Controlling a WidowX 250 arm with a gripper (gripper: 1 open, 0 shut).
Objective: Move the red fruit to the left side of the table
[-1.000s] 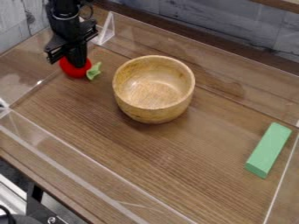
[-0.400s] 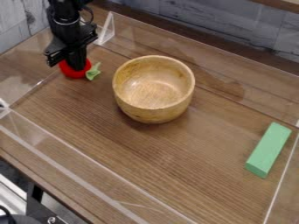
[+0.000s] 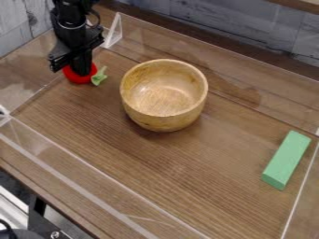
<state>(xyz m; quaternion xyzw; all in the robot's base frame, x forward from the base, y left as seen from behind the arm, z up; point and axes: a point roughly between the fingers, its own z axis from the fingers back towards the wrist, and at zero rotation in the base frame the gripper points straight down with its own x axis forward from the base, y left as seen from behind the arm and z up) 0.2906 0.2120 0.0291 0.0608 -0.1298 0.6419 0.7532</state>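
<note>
- The tool (image 3: 80, 65) is seen at the far left of the surface (image 3: 149, 177), pointed steeply downward, with its jaws closed on the red toy strawberry (image 3: 82, 75).
- The strawberry is located low at the surface near the left acrylic wall (image 3: 32, 65), its green leafy cap (image 3: 101, 75) shown on the side toward the wooden bowl (image 3: 163, 93).
- The bowl is set upright near the middle, apart from the strawberry.
- A flat light-green block (image 3: 286, 160) is laid near the right edge.
</note>
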